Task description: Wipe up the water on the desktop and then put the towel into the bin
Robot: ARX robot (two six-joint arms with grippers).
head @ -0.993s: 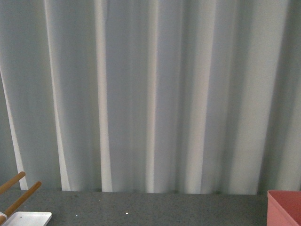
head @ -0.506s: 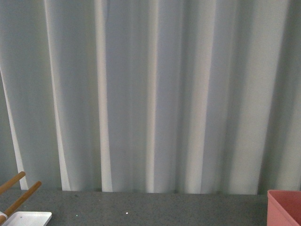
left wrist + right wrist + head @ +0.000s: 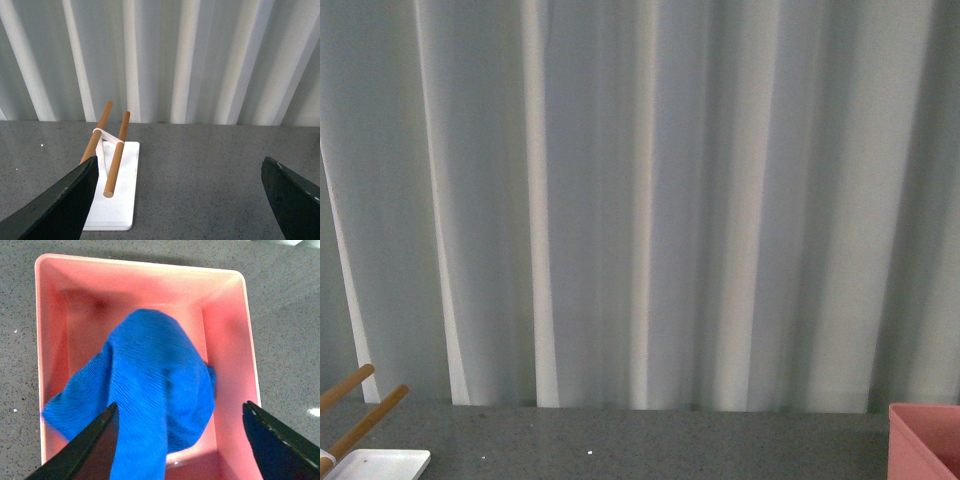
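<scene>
The blue towel [image 3: 155, 385] lies bunched inside the pink bin [image 3: 135, 280], its outline blurred, with one corner reaching a side wall. My right gripper [image 3: 182, 447] hovers open directly above the bin and towel, and its dark fingers [image 3: 282, 445] are spread wide with nothing gripped. My left gripper [image 3: 180, 200] is also open over bare grey desktop [image 3: 200, 165], holding nothing. In the front view only a corner of the bin [image 3: 925, 440] shows at the lower right on the desktop [image 3: 650, 445]. No arm appears there. I cannot make out any water.
A flat white tray [image 3: 117, 200] carrying two slanted wooden sticks [image 3: 116, 155] stands beside my left gripper's finger; the tray [image 3: 380, 465] also shows at the front view's lower left. A pale pleated curtain [image 3: 640, 200] closes off the desktop's far edge.
</scene>
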